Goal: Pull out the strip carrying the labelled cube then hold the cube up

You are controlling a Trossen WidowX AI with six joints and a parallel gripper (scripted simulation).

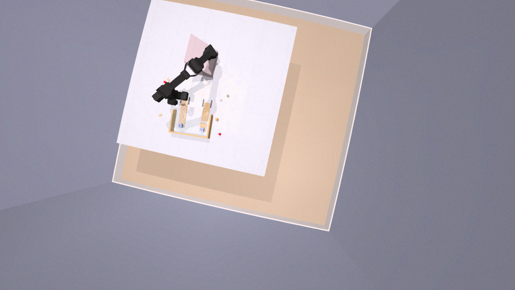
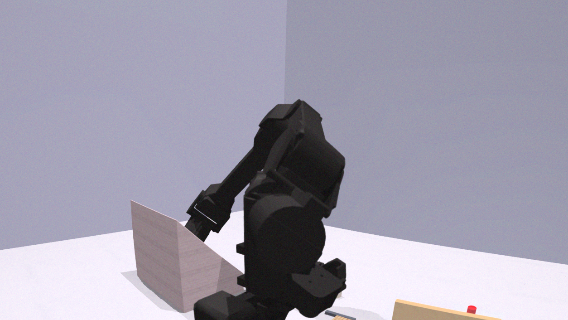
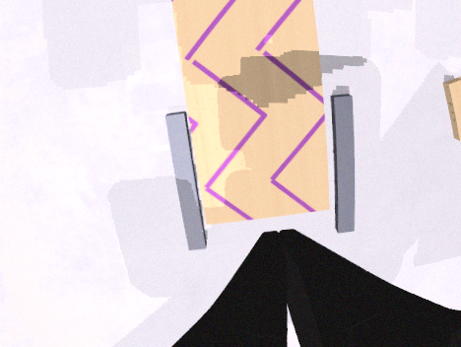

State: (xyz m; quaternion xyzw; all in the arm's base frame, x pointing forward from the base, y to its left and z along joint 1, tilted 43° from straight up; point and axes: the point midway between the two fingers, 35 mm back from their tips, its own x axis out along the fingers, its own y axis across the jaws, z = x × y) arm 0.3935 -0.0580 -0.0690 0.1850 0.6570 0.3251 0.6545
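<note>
A zigzag-marked strip (image 1: 182,116) (image 3: 266,202) looks unbroken where it shows, its near end between two grey rails (image 3: 344,163) (image 3: 186,182). A blue cube (image 1: 180,125) sits at its far end. The other strip's near piece (image 1: 205,112) is parted by a gap from its far piece (image 1: 203,125), which carries another blue cube (image 1: 201,129). The cubes' labels are too small to read. My gripper (image 3: 278,245) is shut with nothing between its fingertips, which appear just short of the zigzag strip's near edge. The arm hides the fingertips in the exterior view.
A three-sided wooden wall (image 1: 189,135) (image 2: 445,310) stands around the strips' far ends. An orange block (image 1: 217,119) and a red cylinder (image 1: 219,134) (image 2: 471,309) lie outside its right side. A yellow block (image 1: 160,114) lies left. A pinkish wedge (image 1: 192,44) (image 2: 159,254) stands by the arm's base.
</note>
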